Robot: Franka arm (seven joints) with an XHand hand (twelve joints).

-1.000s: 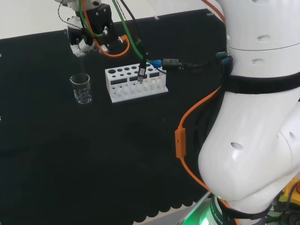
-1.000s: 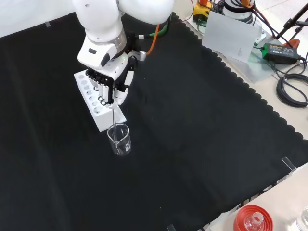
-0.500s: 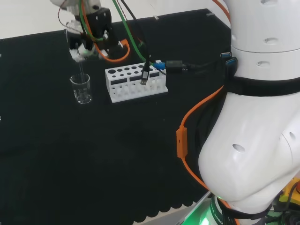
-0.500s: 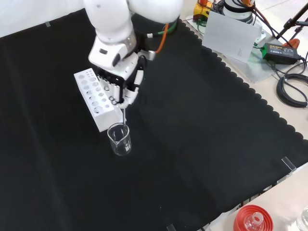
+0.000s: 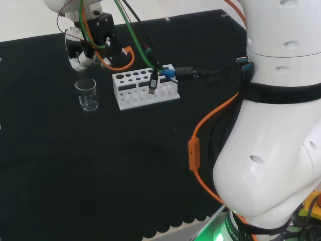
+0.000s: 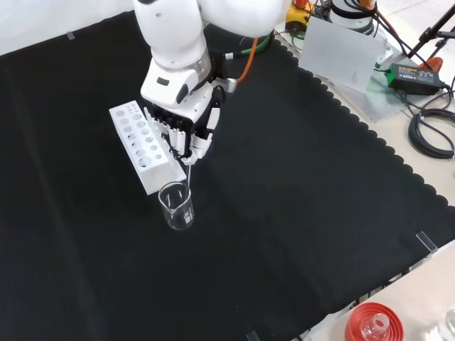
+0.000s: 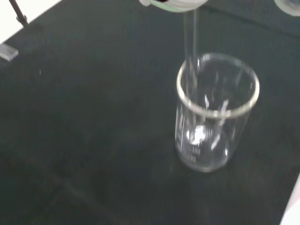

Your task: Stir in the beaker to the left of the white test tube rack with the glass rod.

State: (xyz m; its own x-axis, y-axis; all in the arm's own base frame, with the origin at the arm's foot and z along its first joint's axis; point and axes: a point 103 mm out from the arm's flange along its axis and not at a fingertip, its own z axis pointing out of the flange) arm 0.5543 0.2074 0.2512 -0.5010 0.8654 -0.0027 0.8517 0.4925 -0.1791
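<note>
The clear glass beaker (image 7: 216,111) stands upright on the black cloth (image 6: 298,213), just beside the white test tube rack (image 6: 141,145). The thin glass rod (image 7: 190,51) hangs vertically, pinched in the curled fingers of the black and white hand (image 6: 183,131), its tip inside the beaker (keeping it plumb for stirring). Tip depth and beaker contents are indiscernible.

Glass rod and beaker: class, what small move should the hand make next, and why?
Probably keep moving the glass rod round inside the beaker. The hand holds the rod above the beaker, and its tip seems below the rim in the wrist view, low enough to stir.
</note>
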